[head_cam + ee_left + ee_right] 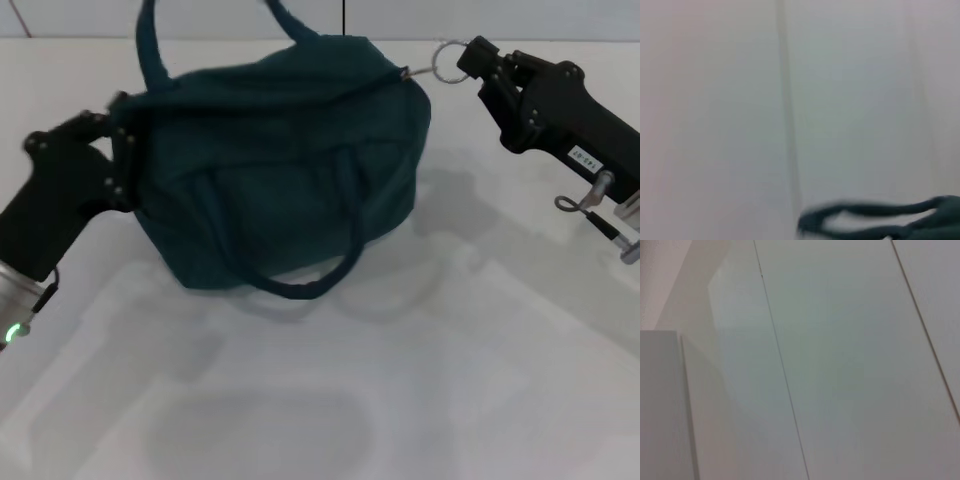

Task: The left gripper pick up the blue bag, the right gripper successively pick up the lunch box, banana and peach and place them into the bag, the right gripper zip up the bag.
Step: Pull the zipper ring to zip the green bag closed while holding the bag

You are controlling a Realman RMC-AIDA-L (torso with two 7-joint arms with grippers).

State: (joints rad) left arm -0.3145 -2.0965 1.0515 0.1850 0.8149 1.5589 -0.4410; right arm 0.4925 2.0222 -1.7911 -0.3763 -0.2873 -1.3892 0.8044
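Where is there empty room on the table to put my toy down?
The biggest bare stretch of table lies in front of the blue bag, toward the robot. There is also room right of the bag, below the right tool. It is crowded at the bag's two ends: the left tool grips one, and the right tool pinches the zipper ring at the other.

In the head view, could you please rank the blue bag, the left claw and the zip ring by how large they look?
1. Blue bag.
2. Left claw, gripping the bag's end.
3. Zip ring, held at the right claw.
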